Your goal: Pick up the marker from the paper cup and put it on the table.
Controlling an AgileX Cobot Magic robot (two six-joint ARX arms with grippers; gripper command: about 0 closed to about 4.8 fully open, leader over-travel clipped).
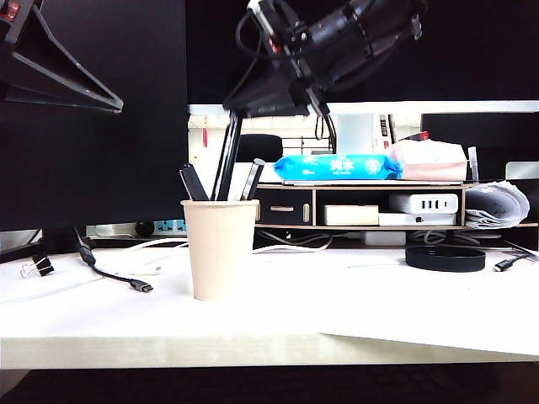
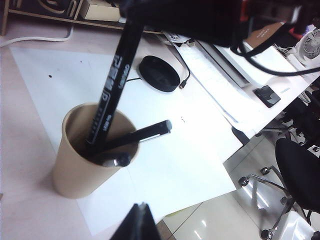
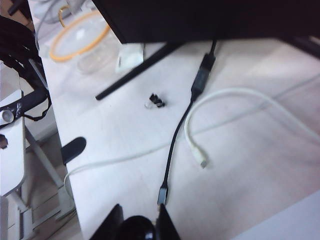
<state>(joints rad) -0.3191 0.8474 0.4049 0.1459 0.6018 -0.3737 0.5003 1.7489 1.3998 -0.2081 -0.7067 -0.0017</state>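
The table (image 1: 396,311) is a wide white top carrying everything else. My right arm reaches across above the paper cup (image 1: 220,248). The cup stands upright toward the table's left front, on a white sheet in the left wrist view. My right gripper (image 1: 238,111) hangs over the cup rim, its jaws clamped on the upper end of the marker (image 1: 226,156); the right wrist view shows the rounded black cap (image 3: 136,228) pinched between my fingertips (image 3: 111,223). The marker's lower end is inside the cup, body leaning steeply. My left gripper (image 1: 105,105) sits high at upper left, well apart from the cup; it is shut on nothing. Two other dark pens (image 1: 193,182) lean in the cup beside the marker.
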